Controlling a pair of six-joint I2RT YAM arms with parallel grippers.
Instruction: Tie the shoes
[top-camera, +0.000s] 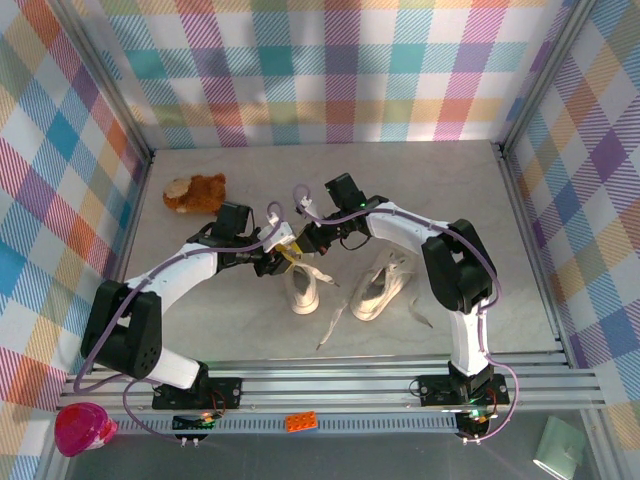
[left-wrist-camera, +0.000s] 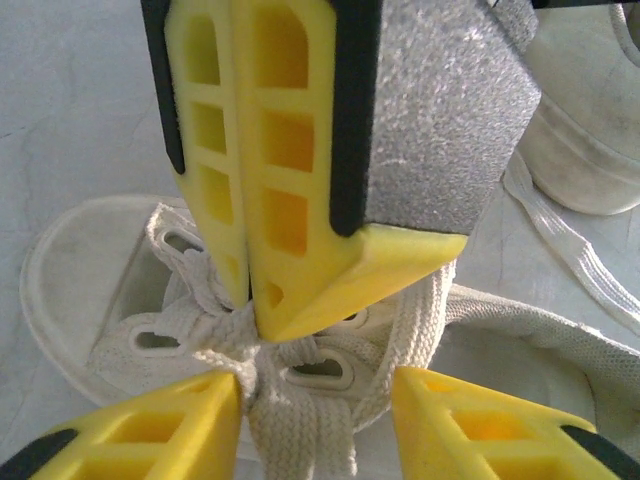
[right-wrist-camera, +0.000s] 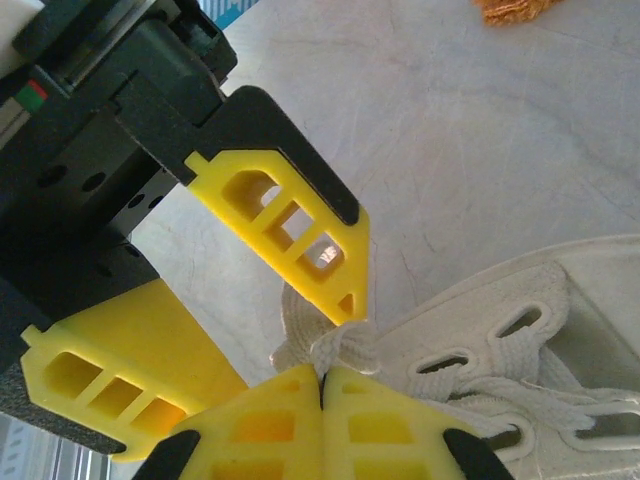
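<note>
Two cream shoes lie mid-table, the left shoe (top-camera: 303, 290) and the right shoe (top-camera: 380, 288), their white laces trailing loose. Both grippers meet over the left shoe's lacing. My right gripper (right-wrist-camera: 322, 372) is shut, pinching a bunch of lace (right-wrist-camera: 345, 345) at the eyelets of this shoe (right-wrist-camera: 520, 340). In the left wrist view those shut fingers (left-wrist-camera: 290, 230) come down from above onto the knot. My left gripper (left-wrist-camera: 315, 385) is open, its fingertips on either side of the lace strands (left-wrist-camera: 300, 420) over the shoe's tongue (left-wrist-camera: 330, 370).
A brown plush toy (top-camera: 195, 192) lies at the back left of the table. The other shoe (left-wrist-camera: 590, 130) sits close by on the right, with a flat lace (left-wrist-camera: 580, 265) running across the table beside it. Checked walls ring the table.
</note>
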